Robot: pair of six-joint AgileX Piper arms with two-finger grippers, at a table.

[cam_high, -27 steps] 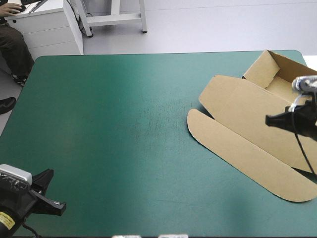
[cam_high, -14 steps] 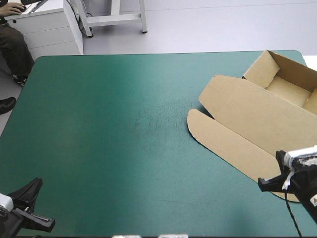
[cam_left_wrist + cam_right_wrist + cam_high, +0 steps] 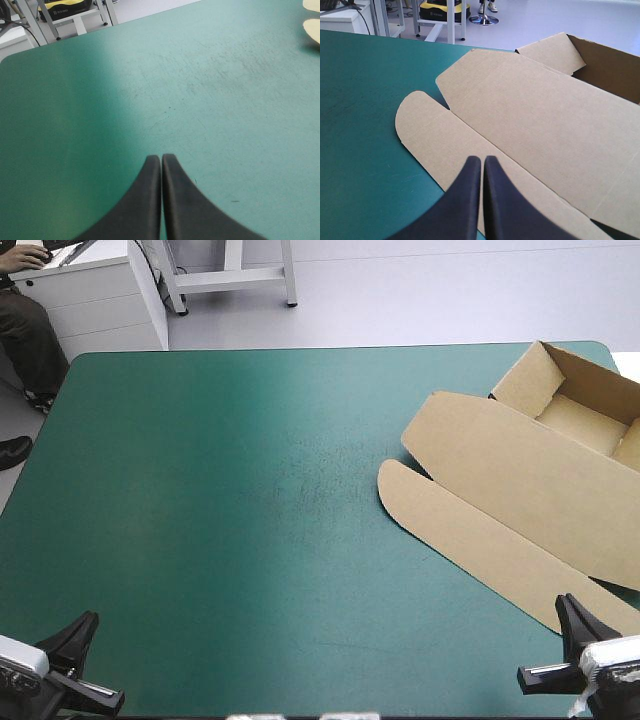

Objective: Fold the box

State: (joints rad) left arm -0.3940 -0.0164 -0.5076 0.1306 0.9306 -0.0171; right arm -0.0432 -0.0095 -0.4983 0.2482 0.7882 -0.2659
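Ok so nearest the robot, both arms sit at the near edge of the teal-green cover, one at each corner. The left gripper is pinched fully together with nothing in it, just bare table ahead. The right gripper is the same deal, fingers pressed tip to tip and empty, hovering at the near end of the box. Neither one looks to be touching the board. The box sits on the right side of the table. Its rounded tuck flap is closest, then comes the lid panel, both lying flat, and at the far right corner the tray has its walls up. To me that reads like the wall-folding step is done and the arms are parked. If there's a next move, I'd guess it's only checking that the walls hold, and the right arm is the one in reach.
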